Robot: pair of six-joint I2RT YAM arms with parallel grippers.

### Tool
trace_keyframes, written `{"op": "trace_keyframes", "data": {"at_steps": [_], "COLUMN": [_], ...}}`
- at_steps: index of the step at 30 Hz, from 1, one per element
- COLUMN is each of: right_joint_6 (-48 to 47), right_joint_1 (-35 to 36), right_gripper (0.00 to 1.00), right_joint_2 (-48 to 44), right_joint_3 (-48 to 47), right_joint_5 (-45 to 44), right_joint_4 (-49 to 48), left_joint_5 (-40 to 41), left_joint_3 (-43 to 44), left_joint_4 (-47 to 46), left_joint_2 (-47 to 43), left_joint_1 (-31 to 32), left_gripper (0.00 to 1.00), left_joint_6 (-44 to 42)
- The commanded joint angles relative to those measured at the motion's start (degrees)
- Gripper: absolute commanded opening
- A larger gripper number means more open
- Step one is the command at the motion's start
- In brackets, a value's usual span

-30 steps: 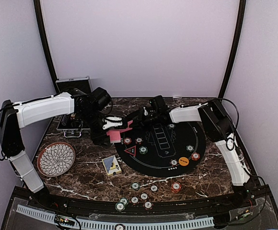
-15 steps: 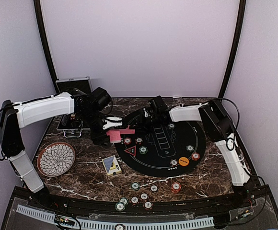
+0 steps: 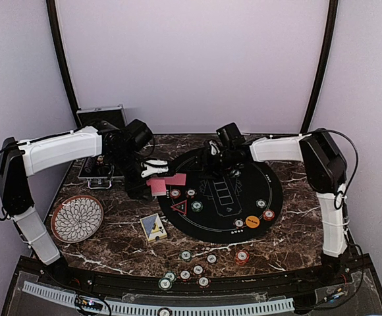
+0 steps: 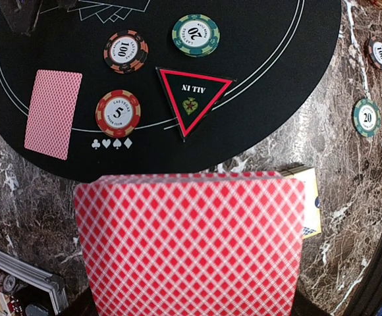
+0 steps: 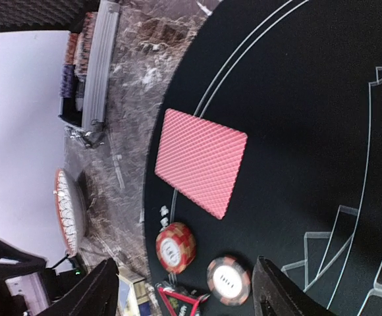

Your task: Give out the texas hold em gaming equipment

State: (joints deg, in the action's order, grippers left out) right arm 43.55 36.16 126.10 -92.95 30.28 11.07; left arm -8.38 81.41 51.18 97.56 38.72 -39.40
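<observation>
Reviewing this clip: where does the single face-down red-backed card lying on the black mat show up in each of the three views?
Top external: the single card lies at the left edge of the black mat, just right of the card deck.
Left wrist: at the left, on the mat, above the deck.
Right wrist: near the centre, tilted.
Shared landmark: the red 5 chip beside the card.
</observation>
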Motion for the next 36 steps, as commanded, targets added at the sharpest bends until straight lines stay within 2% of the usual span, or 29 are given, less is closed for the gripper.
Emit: {"op": "trace_keyframes", "data": {"at_steps": [1, 8, 11, 15, 22, 36], "right_joint_6": [3.97, 17.61, 22.70, 27.02, 30.39, 32.82], "right_joint_1": [0.53, 4.67, 6.87, 9.26, 10.71, 11.67], "right_gripper": [0.73, 0.81, 0.83, 0.83, 0.83, 0.80], "right_joint_2": [-7.31, -14.12, -14.56, -13.70, -11.92, -8.08], "right_joint_3": [9.04, 24.03, 26.96, 27.49, 27.03, 24.85], "right_joint_5": [4.22, 9.70, 10.62, 11.33, 12.11, 13.56], "right_joint_4": [-11.50, -34.42, -42.13, -47.75, -52.52, -54.55], "left_joint_5": [-1.54, -2.10, -2.58, -3.15, -3.06, -3.79], "left_joint_3": [2.24, 2.92, 3.47, 4.02, 4.29, 5.32], "left_joint_4": [1.58, 1.36, 1.39, 1.29, 1.55, 2.03], "left_joint_2": [-1.80, -0.98, -0.62, -0.29, -0.14, -0.09], "left_joint_1": [-0.36, -0.36, -0.31, -0.36, -0.34, -0.35], "left_gripper": [0.00, 0.00, 0.00, 0.00, 0.00, 0.00], "left_joint_6": [0.63, 0.84, 1.05, 1.25, 1.21, 1.51]}}
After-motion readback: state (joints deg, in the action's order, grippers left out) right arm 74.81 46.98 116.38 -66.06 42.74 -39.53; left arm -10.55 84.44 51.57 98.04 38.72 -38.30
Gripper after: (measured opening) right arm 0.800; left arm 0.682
